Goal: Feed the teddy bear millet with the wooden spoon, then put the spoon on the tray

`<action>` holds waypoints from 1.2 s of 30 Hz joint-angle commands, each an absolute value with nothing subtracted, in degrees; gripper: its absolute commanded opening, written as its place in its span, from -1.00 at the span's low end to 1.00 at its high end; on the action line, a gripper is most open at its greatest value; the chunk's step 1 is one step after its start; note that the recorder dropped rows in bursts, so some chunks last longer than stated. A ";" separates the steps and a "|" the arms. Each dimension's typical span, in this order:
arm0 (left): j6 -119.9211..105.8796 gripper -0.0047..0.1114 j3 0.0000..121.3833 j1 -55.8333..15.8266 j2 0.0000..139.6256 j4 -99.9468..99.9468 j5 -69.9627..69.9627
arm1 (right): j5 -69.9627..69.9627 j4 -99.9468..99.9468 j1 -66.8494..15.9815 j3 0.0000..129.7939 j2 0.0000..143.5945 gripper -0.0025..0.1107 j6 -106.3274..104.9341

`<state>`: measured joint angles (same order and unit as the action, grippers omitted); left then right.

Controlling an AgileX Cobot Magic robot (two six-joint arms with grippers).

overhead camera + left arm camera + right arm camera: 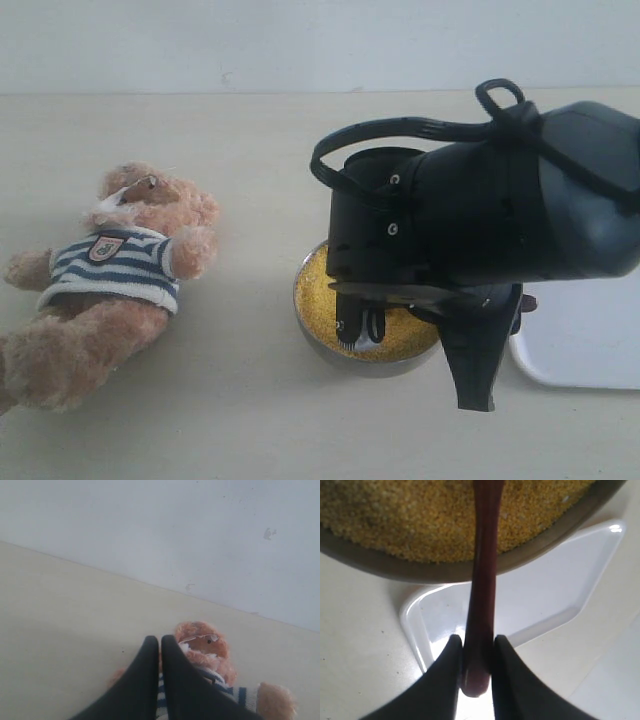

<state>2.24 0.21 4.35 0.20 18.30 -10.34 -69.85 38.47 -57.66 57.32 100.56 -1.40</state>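
Observation:
The teddy bear [110, 290] lies on its back at the left of the table in its striped shirt. In the left wrist view my left gripper [160, 642] is shut and empty, hovering over the bear [205, 645]. Yellow millet [318, 292] fills a round metal bowl [330, 352] at the centre. My right gripper [477, 645] is shut on the end of the wooden spoon's handle [482, 580], which reaches out over the millet [420, 515]. The spoon's bowl is out of view. The white tray [590, 340] lies right of the bowl, under the gripper [480, 350].
The right arm's black body [480, 220] hangs over the bowl and hides much of it. The bowl's rim [395, 567] sits close to a corner of the tray [545, 595]. A pale wall [175, 530] closes the table's far side.

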 commanded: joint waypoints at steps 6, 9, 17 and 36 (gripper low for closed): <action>2.59 -0.85 0.00 4.39 0.00 18.91 -10.56 | -69.96 38.27 -57.64 57.29 100.54 -0.96 -0.35; 2.59 -0.85 0.00 4.39 0.00 18.91 -10.56 | -69.96 38.27 -57.64 57.29 100.32 -0.96 0.46; 2.59 -0.85 0.00 4.39 0.00 18.91 -10.56 | -69.96 37.37 -57.64 57.29 98.38 -0.96 0.70; 2.82 -0.85 0.00 4.39 0.00 23.83 -9.86 | -69.96 35.20 -57.64 57.29 98.38 -0.96 2.29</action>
